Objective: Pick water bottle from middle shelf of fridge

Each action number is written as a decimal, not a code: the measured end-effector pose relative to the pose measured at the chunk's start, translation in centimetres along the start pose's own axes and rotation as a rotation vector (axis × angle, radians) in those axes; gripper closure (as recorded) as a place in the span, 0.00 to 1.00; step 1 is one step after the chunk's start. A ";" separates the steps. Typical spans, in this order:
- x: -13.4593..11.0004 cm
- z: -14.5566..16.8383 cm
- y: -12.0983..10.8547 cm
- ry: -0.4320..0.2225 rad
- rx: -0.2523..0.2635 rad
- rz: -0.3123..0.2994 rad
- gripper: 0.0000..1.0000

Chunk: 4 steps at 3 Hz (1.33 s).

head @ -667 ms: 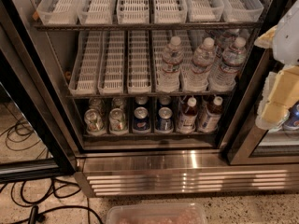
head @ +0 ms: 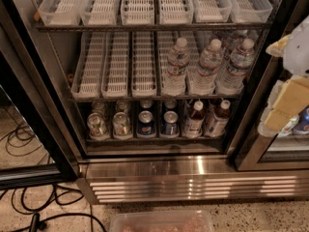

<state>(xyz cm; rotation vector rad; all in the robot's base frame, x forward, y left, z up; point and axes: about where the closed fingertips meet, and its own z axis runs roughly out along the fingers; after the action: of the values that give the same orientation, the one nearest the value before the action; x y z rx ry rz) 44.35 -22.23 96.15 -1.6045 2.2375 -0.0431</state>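
Observation:
The fridge [head: 159, 168] stands open in front of me. Its middle shelf [head: 120, 98] holds white slotted lane trays. Three water bottles stand at the front of its right-hand lanes: left [head: 177, 66], middle [head: 207, 66], right [head: 236, 64], with more behind them. The left lanes of the shelf hold no bottles. My gripper [head: 288, 100], white and cream, hangs at the right edge of the view, in front of the black door frame. It is to the right of the bottles, a little lower than their caps, and touches none of them.
The bottom shelf holds soda cans [head: 145, 122] and brown-drink bottles [head: 194, 117]. The top shelf [head: 140, 6] has white trays. A black door frame [head: 251, 105] stands between the gripper and the bottles. Cables [head: 29, 202] lie on the floor at left. A clear plastic bin [head: 161, 221] sits at the bottom.
The white upper part of the gripper sits slightly lower at the right edge. The bottles and shelves have not moved.

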 end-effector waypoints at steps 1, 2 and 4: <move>1.8 3.1 0.4 -0.130 0.017 0.145 0.00; 2.8 4.7 0.7 -0.247 0.078 0.226 0.00; 2.2 5.0 -3.8 -0.448 0.289 0.356 0.00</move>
<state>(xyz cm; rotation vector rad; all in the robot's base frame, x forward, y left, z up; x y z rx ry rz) 48.80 -24.61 91.80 -0.9403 2.0150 0.0787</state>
